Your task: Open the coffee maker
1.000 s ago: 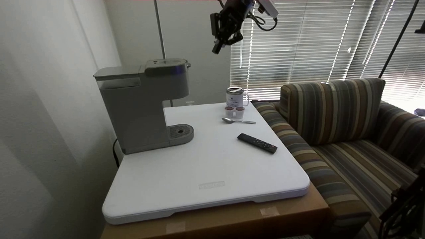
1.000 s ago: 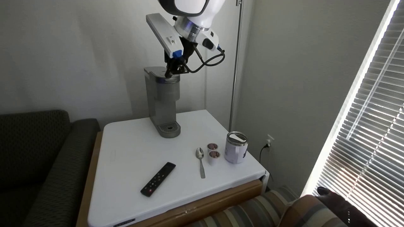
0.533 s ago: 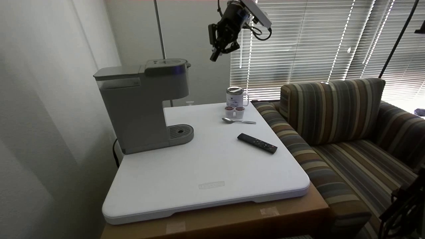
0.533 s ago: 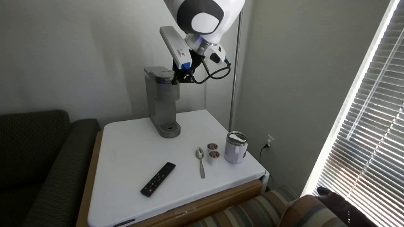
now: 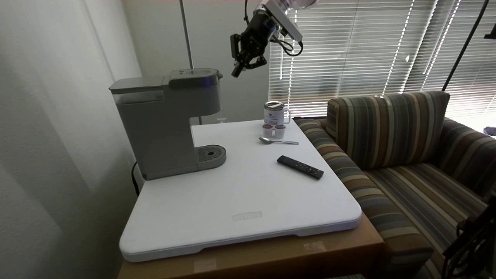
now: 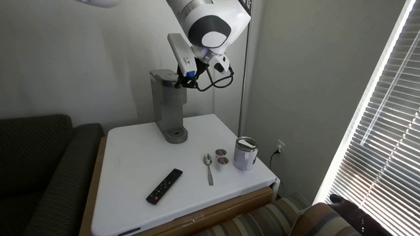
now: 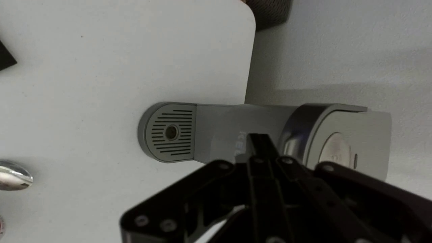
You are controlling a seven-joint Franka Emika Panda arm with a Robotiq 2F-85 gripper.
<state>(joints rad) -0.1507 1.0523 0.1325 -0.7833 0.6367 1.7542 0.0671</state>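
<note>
We have the coffee maker (image 5: 162, 131) upright on the white tabletop (image 5: 240, 186) near the wall (image 5: 66, 135), lid (image 5: 195, 73) down, while our gripper (image 5: 236, 73) hangs near its brew head (image 5: 195, 95), apart from it, jaws brought fully together. Also on the tabletop we see a black remote (image 6: 164, 186) and a spoon (image 6: 209, 168), with two pods (image 6: 222, 161) beside the spoon and a lidded mug (image 6: 245, 155) beside them, all well apart from the machine. In our wrist view the gripper itself blocks part of the brew head

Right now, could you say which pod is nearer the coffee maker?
The left pod in an exterior view; the right pod stands farther from the coffee maker.
</note>
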